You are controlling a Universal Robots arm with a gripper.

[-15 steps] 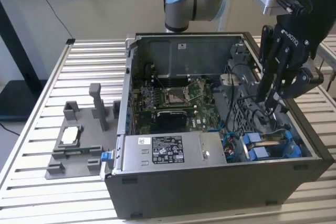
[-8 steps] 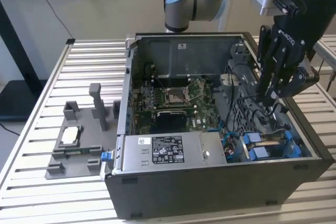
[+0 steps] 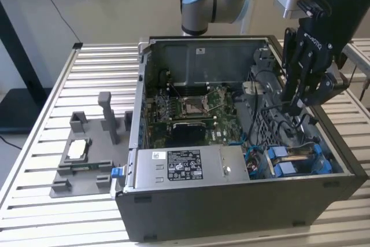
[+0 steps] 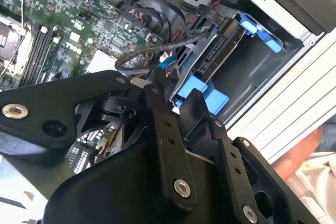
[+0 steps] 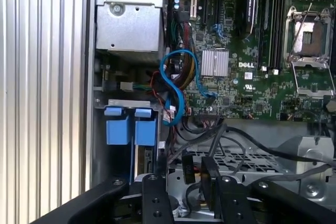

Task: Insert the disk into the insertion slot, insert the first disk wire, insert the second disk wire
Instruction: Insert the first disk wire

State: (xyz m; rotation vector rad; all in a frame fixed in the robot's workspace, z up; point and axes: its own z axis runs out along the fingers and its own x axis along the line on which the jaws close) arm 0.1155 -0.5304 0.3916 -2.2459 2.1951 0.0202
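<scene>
Case [image 3: 231, 201] lies open on the bench [image 3: 34, 143], so the arm reaches in from above. Disk [image 3: 298, 160] sits in its slot at the case's near corner, on the exterior view's right, blue carrier tabs up; insertion looks done. Claw [image 3: 296, 108] hangs low inside, just beside the disk bay, among loose black wires [image 5: 252, 140], likely placed there for the plugs. Cannot tell whether the claw is wide, narrow or holding a wire.

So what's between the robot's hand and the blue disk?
In the exterior view, a tangle of black wires lies between the hand and the disk in its blue carrier.
</scene>
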